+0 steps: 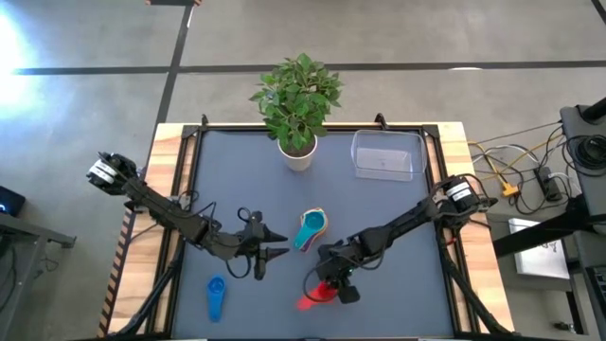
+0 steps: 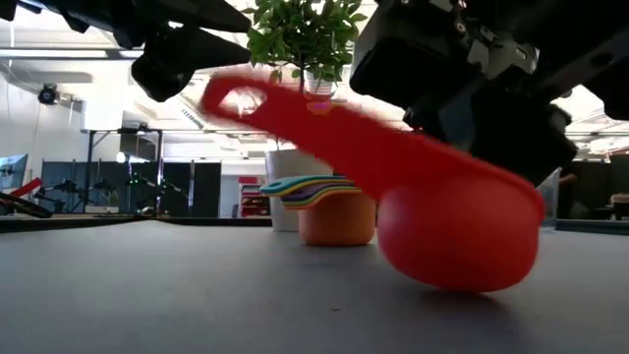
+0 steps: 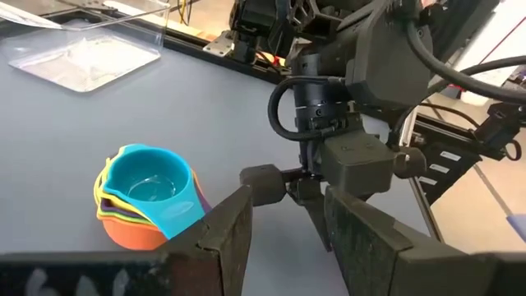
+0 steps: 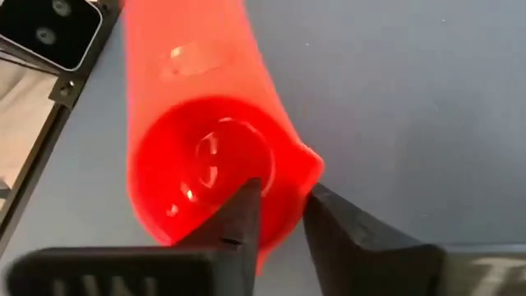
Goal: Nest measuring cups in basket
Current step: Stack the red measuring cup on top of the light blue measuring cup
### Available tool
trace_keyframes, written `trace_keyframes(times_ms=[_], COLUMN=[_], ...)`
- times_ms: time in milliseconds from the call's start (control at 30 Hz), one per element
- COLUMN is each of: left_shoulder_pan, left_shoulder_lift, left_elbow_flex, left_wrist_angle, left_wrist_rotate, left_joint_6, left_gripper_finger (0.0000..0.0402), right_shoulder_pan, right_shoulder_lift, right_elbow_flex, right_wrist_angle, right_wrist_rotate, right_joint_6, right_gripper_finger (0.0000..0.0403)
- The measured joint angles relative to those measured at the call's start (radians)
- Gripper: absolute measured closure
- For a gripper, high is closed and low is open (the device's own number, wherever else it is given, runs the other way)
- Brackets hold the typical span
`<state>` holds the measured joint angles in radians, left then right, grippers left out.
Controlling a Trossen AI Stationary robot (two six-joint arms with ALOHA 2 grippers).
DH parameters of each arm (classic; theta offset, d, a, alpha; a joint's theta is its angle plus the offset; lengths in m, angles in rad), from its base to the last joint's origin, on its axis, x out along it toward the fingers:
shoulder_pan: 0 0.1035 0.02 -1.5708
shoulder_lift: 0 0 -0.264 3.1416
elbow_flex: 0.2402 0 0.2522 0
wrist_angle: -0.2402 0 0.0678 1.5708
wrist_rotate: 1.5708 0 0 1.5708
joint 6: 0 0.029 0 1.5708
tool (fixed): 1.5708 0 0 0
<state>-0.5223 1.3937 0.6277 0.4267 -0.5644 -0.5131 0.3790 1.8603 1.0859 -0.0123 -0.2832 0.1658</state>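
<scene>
Measuring cups are spread over a dark table: a red cup (image 1: 315,296) lies near the front edge, right of centre, a nested stack (image 1: 311,229) with a light blue cup on top sits at the middle, and a dark blue cup (image 1: 216,296) lies alone at the near left. The basket (image 1: 387,154), a clear tray, stands at the far right, beside a white plant pot (image 1: 297,154).

The right gripper (image 1: 333,280) is clamped on the rim of the red cup, one finger inside the bowl and one outside. The cup is tilted, its handle raised, its bowl seemingly touching the table. The left gripper (image 1: 273,242) hovers just left of the stack, fingers apart, holding nothing.

The step in hand is judged to be carrying the red cup to the stack. The pinch on the thin rim should be kept firm, and the cup lifted clear before being moved. It should be levelled over the stack, and the handles lined up, before release. The left arm is close by and should be avoided.
</scene>
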Motion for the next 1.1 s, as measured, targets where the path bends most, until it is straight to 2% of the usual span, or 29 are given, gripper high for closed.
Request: trace_keyframes(times_ms=[133,300,433,600,733,933,1100], left_shoulder_pan=[0.0,0.0,0.0,0.0,0.0,0.0,0.0], left_shoulder_lift=[0.0,0.0,0.0,0.0,0.0,0.0,0.0], left_elbow_flex=[0.0,0.0,0.0,0.0,0.0,0.0,0.0], left_wrist_angle=[0.0,0.0,0.004,0.009,0.009,0.009,0.009], left_wrist_rotate=[0.0,0.005,0.023,0.027,0.027,0.03,0.032], left_joint_6=[-0.003,-0.003,-0.002,0.001,0.005,0.029,0.033], left_gripper_finger=[0.0265,0.0265,0.0265,0.0265,0.0265,0.0265,0.0265], right_shoulder_pan=[0.0,-0.006,-0.026,-0.123,-0.24,-0.411,-0.475], right_shoulder_lift=[-0.014,-0.096,-0.184,-0.293,-0.352,-0.343,-0.286], right_elbow_flex=[0.0,0.0,0.0,0.0,0.0,0.0,0.0], right_wrist_angle=[-0.013,-0.097,-0.158,-0.182,-0.19,-0.149,-0.146], right_wrist_rotate=[0.004,0.081,0.254,0.283,0.269,0.029,0.022], right_joint_6=[-0.04,-0.16,-0.281,-0.448,-0.563,-0.662,-0.718], right_gripper_finger=[0.0384,0.0393,0.0393,0.0394,0.0394,0.0394,0.0394])
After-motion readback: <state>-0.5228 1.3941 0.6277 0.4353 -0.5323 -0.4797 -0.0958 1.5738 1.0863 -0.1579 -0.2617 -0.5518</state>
